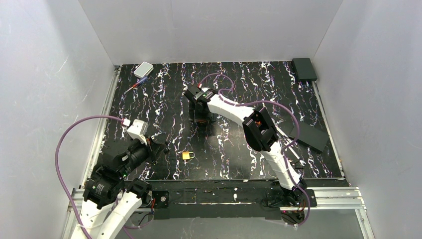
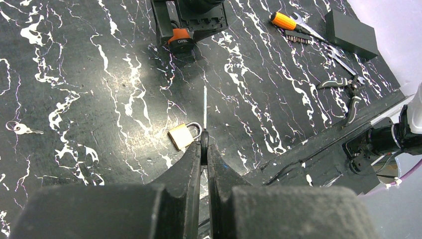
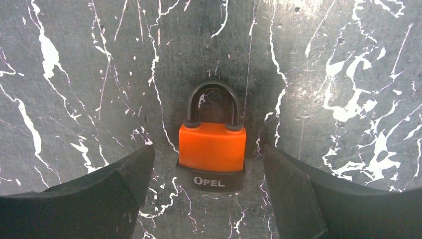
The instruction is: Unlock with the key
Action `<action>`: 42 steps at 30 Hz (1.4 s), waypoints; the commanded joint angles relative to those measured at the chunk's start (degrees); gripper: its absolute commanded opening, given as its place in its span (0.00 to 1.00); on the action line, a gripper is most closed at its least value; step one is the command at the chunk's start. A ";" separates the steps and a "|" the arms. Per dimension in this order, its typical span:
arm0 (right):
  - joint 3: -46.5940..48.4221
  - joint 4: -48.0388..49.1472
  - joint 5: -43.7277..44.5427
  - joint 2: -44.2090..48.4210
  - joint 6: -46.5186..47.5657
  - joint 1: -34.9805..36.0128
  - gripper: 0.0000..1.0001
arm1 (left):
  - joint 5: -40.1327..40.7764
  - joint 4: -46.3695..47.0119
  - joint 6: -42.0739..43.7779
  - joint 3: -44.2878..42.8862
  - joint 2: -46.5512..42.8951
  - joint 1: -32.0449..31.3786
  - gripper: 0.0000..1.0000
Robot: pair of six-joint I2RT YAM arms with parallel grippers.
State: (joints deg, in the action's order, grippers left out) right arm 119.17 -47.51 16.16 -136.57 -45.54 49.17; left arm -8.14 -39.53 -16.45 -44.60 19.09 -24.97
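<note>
Glossy orange plastic padlock, brassy metal padlock

Robot lab test cell, not home or shop.
- White panel walls box in left, far and right sides.
- Black marble-pattern tabletop, scuffed, with aluminium rail at near edge.
- Left arm and right arm bolted side by side on near rail; purple cable loops off left arm.
- Hand tools loose at right: orange-handled screwdriver, wrench, pliers.
- Black box far right, pale box far left.
- Orange padlock and brass padlock lie on tabletop.
</note>
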 commanded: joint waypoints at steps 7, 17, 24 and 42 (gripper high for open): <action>2.79 1.78 0.54 -2.81 -0.78 -0.39 0.84 | -0.38 0.15 0.89 0.13 0.24 -0.08 0.00; 1.39 2.23 2.45 -3.97 -0.07 -0.74 0.70 | 0.06 0.16 0.87 0.21 0.24 -0.10 0.00; -0.30 3.30 3.08 -3.88 0.09 -0.89 0.56 | 0.06 0.15 0.88 0.21 0.33 -0.08 0.00; -23.20 21.89 1.73 16.45 -2.50 -1.79 0.01 | 0.23 0.08 0.71 0.18 3.09 -0.08 0.00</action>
State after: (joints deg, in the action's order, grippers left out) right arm 105.73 -34.02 17.85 -129.93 -45.34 47.92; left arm -8.12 -39.53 -16.45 -44.60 20.71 -24.97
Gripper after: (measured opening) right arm 0.506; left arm 0.036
